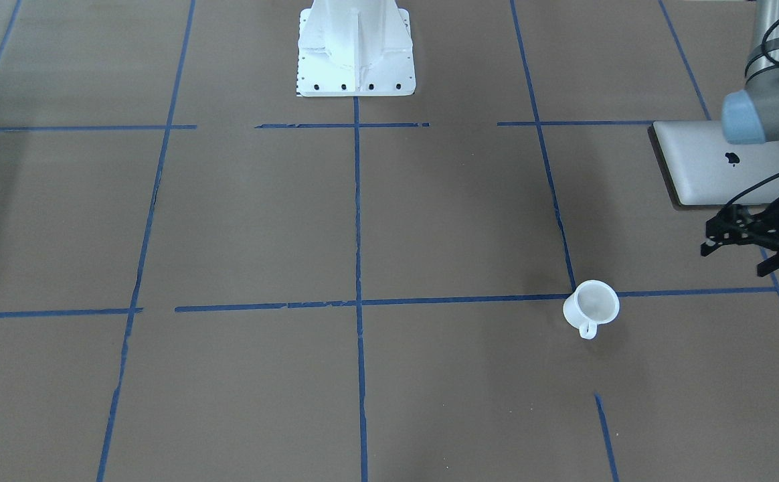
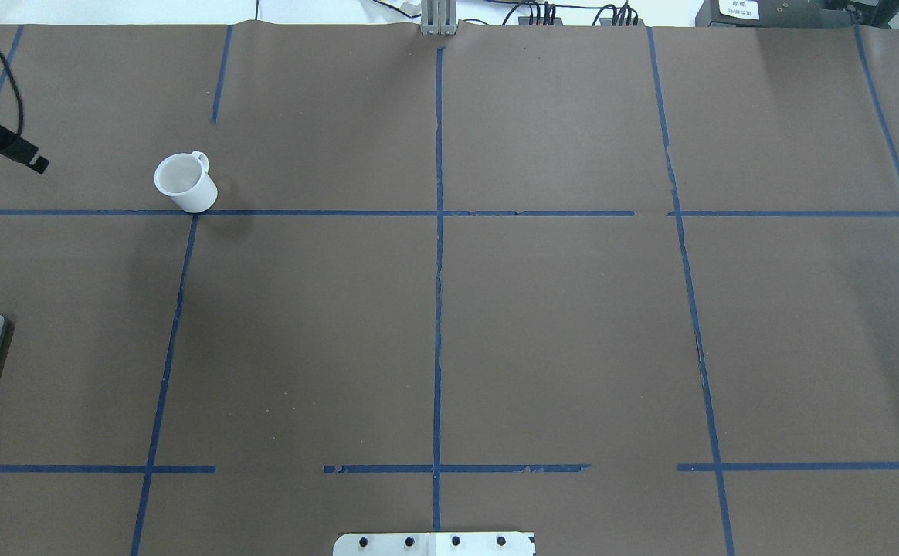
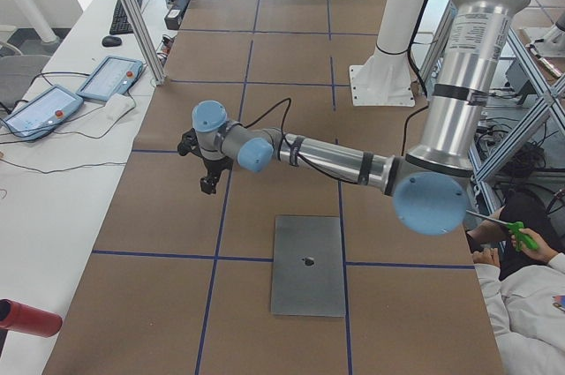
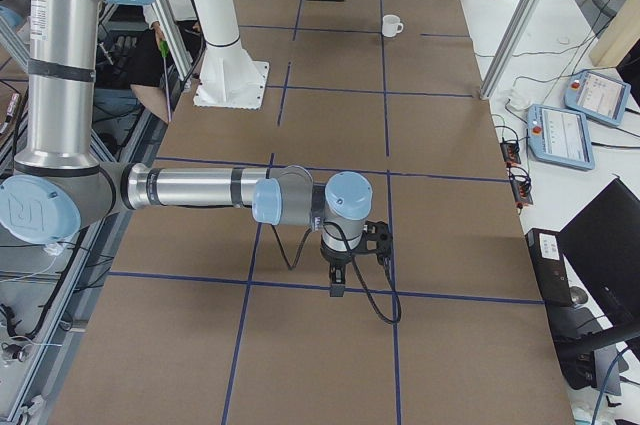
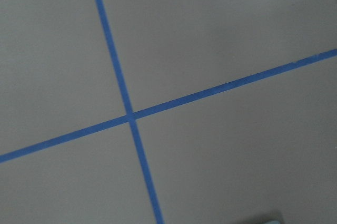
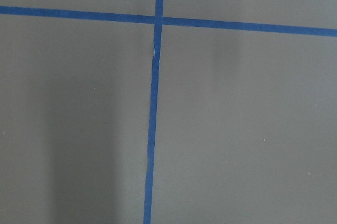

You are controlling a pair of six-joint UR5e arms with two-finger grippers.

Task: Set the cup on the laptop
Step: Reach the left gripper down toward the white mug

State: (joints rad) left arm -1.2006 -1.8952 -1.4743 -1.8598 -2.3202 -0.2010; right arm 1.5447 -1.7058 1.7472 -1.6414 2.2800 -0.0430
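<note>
While left gripper (image 1: 733, 262) hovers empty, jaws apparently parted, small white handled teacup (image 1: 590, 308) stands upright on brown table (image 1: 429, 221) nearby, outward and rightward; thin silver-grey laptop (image 1: 724, 164) inward; right gripper (image 4: 338, 285) distant, open.

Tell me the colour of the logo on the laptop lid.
Dark, nearly black logo on the silver-grey laptop; it shows best in the exterior front-facing view.

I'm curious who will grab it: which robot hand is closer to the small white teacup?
Left. The left hand hovers a short way from the small white teacup, on the same side of the table. The right hand hangs over bare table far off, toward the opposite end.
</note>
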